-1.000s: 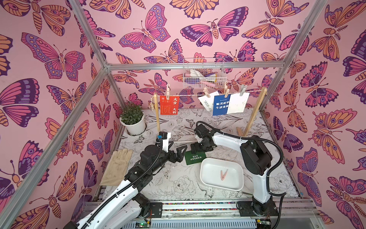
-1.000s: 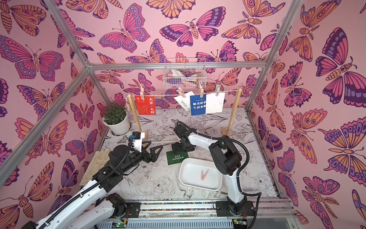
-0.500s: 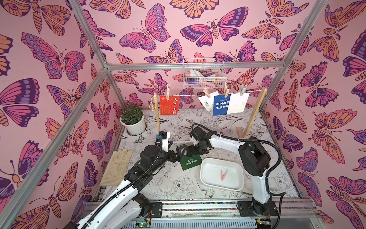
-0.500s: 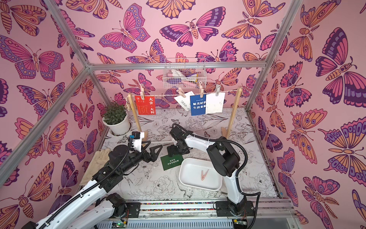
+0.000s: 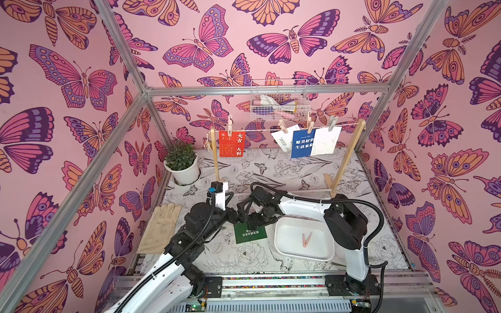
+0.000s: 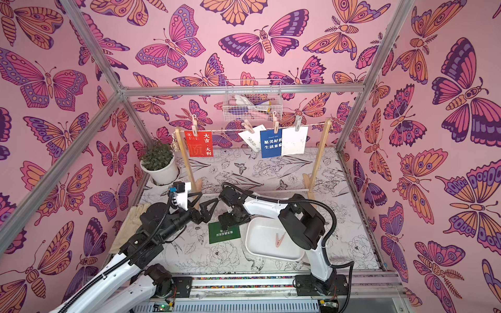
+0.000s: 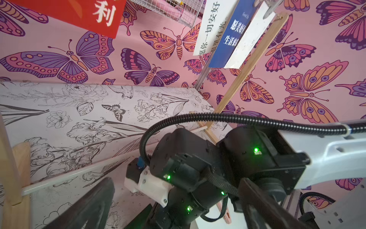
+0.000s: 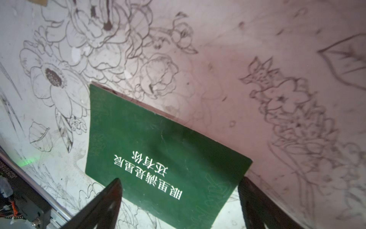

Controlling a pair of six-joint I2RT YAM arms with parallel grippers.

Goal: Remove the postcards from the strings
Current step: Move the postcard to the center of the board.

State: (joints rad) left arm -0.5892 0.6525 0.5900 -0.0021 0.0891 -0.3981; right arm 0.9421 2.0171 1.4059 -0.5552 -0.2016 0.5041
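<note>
The dark green paper postcard (image 5: 250, 234) (image 6: 224, 233) lies flat on the flower-printed table sheet (image 5: 244, 260), off the string, with its white Chinese text facing up. Its far edge sits under the right gripper (image 6: 227, 220). In the right wrist view the two black fingers (image 8: 107, 202) are spread wide. One is over the card's face and the other just outside its corner, and nothing is pinched between them.

The card's right edge runs just beside the left rim of the white rounded plastic tray (image 5: 276, 238), with a narrow strip of sheet between them. One pink clothespeg (image 5: 306, 239) lies in the tray. From the card's near edge to the metal rail (image 5: 271, 281) the sheet is bare.

The left gripper (image 6: 209, 197) hovers just left of the right one, its fingers wide apart and empty, with little gap to the right arm's wrist.

Behind them, the twisted beige twine (image 5: 257, 131) spans the tops of the pale wooden frame (image 5: 348, 157). A red paper postcard (image 5: 231, 143) is pegged near the left post. After a bare stretch of twine come a tilted white card (image 5: 283, 138), a blue postcard (image 5: 301, 143) and a plain white card (image 5: 326, 139), overlapping near the right post. Their lower edges hang clear of the table. A white wire basket (image 5: 279, 104) sits on the back wall just above that cluster.

A beige fabric glove (image 5: 160, 230) lies along the left table edge, and a potted green plant (image 5: 184, 165) fills the back-left corner.
</note>
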